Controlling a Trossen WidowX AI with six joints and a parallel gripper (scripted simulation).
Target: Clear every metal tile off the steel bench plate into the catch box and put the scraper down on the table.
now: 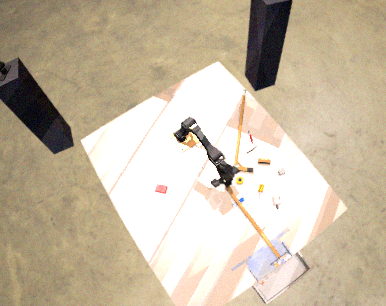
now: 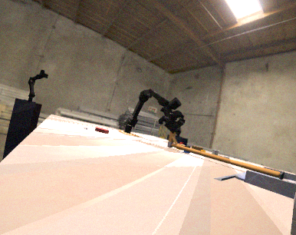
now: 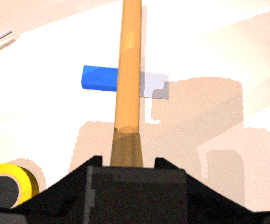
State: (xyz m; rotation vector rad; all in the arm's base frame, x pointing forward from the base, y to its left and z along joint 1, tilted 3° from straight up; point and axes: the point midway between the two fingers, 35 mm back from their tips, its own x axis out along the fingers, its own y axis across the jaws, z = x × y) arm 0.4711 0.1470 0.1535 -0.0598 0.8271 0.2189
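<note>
My gripper is shut on the long scraper at the near end of its wooden handle. The handle slants down from the fingers towards the plate. The scraper's head is at the far part of the bluish steel bench plate, close to the catch box. A few small pale and orange tiles show around the head, too small to tell apart. Small orange specks show at the catch box's near side. The head is outside the wrist view.
A blue-handled tool lies under the scraper handle. A yellow tape roll lies beside the gripper. A long wooden-handled tool, a brown block and small tools lie beyond. A red block lies on the other side.
</note>
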